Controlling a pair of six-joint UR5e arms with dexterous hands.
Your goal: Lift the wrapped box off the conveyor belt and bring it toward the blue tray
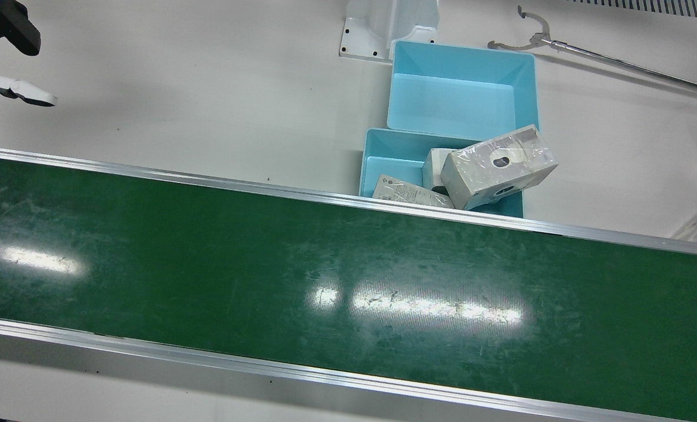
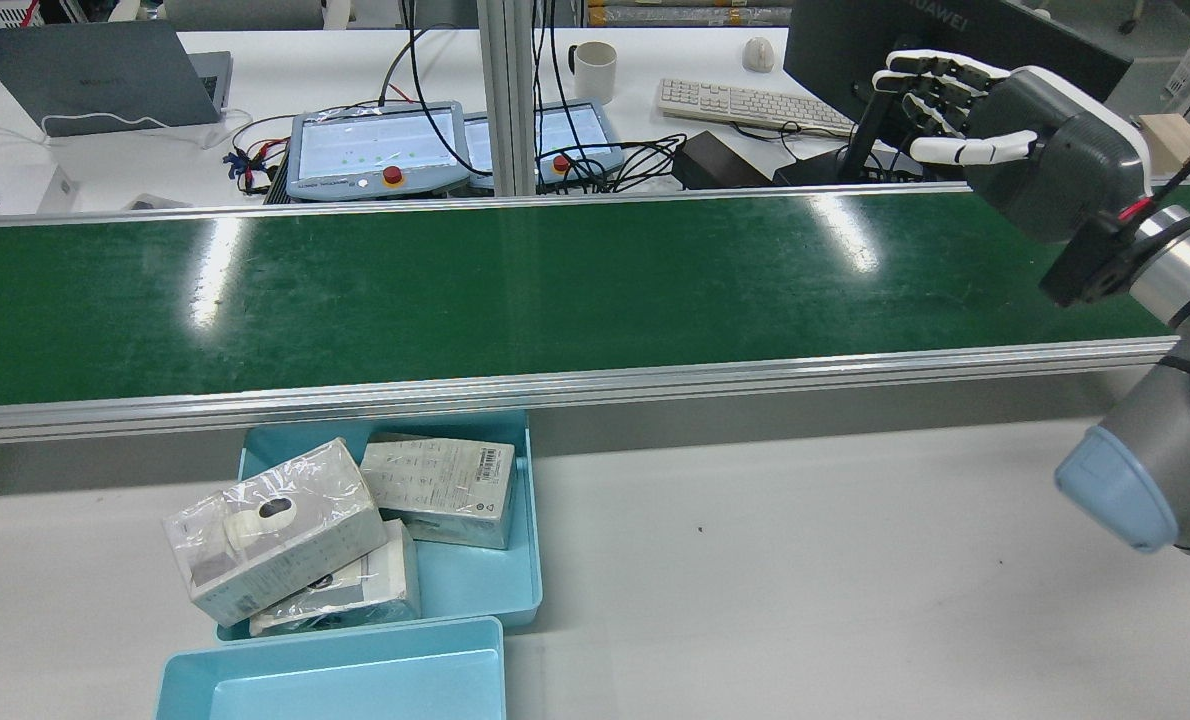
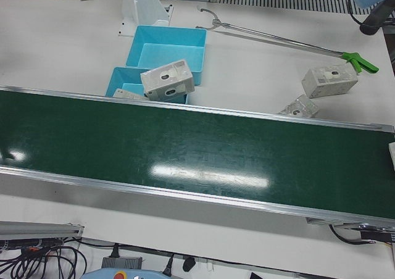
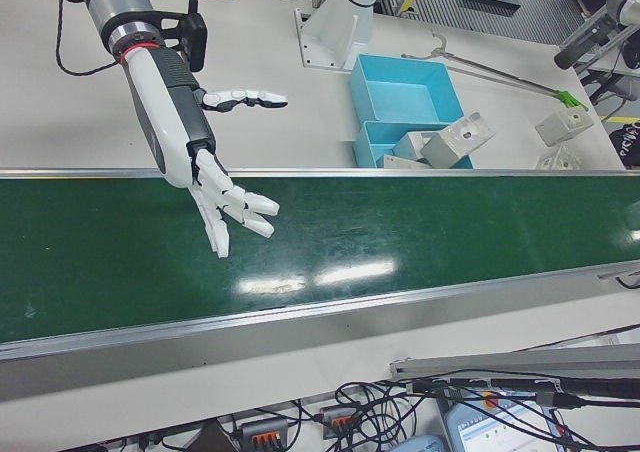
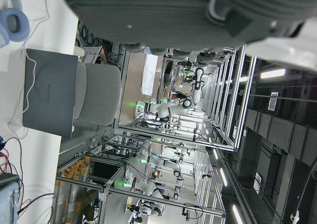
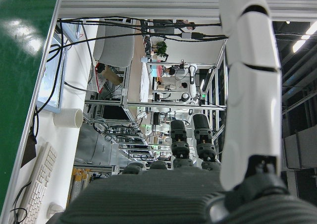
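While the white-fingered right hand [image 4: 225,207] hovers empty over the long green conveyor belt [image 4: 420,232], fingers spread and pointing roughly level across the belt, nothing lies under it; the belt near it is bare. The only box touching the belt is a pale one barely in view at its far end [image 3: 392,156], on the left arm's side and well apart from this hand. A film-wrapped grey box [image 4: 457,138] already sits tilted across the light blue plastic tray [image 4: 372,142], just beside the belt's rail. The left hand's camera shows only part of its palm; whether that hand is spread or closed I cannot tell.
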